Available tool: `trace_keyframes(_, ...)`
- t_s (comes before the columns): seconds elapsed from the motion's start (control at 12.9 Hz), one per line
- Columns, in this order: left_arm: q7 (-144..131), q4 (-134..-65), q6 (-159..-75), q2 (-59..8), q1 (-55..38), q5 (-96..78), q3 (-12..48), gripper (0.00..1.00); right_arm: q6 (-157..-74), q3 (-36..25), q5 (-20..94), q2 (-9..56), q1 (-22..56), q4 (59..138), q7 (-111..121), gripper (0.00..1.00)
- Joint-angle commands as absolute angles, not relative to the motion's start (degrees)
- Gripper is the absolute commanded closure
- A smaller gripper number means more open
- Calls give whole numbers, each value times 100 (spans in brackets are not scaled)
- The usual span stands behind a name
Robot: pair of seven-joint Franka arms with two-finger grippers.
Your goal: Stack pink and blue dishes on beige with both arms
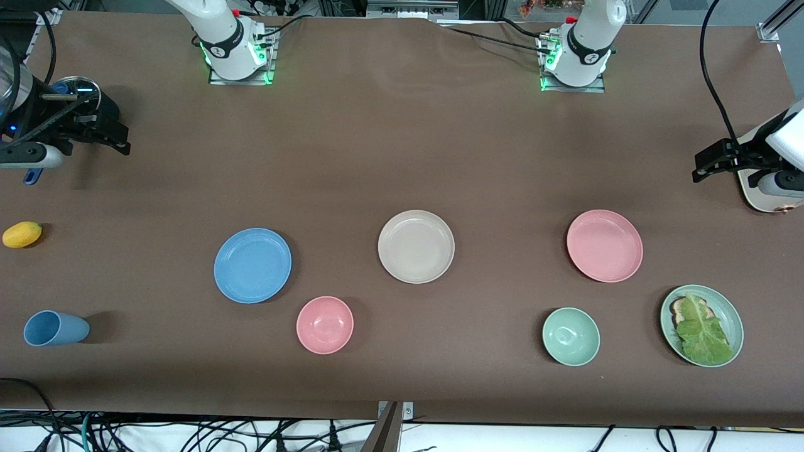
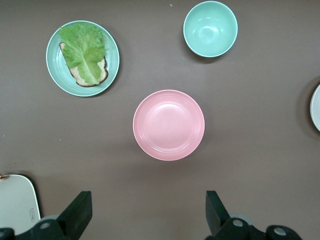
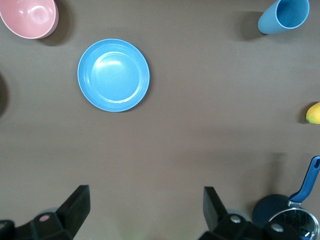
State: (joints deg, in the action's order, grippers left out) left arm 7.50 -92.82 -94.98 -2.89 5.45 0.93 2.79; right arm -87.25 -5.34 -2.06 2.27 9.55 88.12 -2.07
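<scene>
Now | my left gripper (image 2: 145, 215) jaws apart, above pink plate (image 2: 169, 125) | my right gripper (image 3: 145, 212) jaws apart, above blue plate (image 3: 113, 75) | beige plate (image 1: 416, 246) mid-frame, bare.

Matte, smooth pink plate (image 1: 604, 245), blue plate (image 1: 252, 265) and beige plate (image 1: 416, 246) on brown cloth-covered table (image 1: 402, 157).

Glossy white arms (image 1: 220, 37), black joint bands, black cables, green-lit bases.

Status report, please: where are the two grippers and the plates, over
Left gripper open, empty, up at its table end; right gripper likewise. Pink plate, blue plate, beige plate apart on table, unstacked. Nothing blocking.
</scene>
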Motion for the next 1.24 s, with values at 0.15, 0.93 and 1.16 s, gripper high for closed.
trace_keyframes(0.15, 896, -9264, -9510, -299, 536, -26, 264, 0, -8596, -501, -220, 246, 905, 8710, -299, 0)
trace_keyframes(0.93, 896, -9264, -9510, -299, 536, -26, 264, 0, -8587, -519, -220, 272, 896, 8701, -299, 0)
trace_keyframes(1.16, 896, -9264, -9510, -299, 536, -26, 264, 0, -8587, -519, -220, 272, 905, 8701, -316, 0)
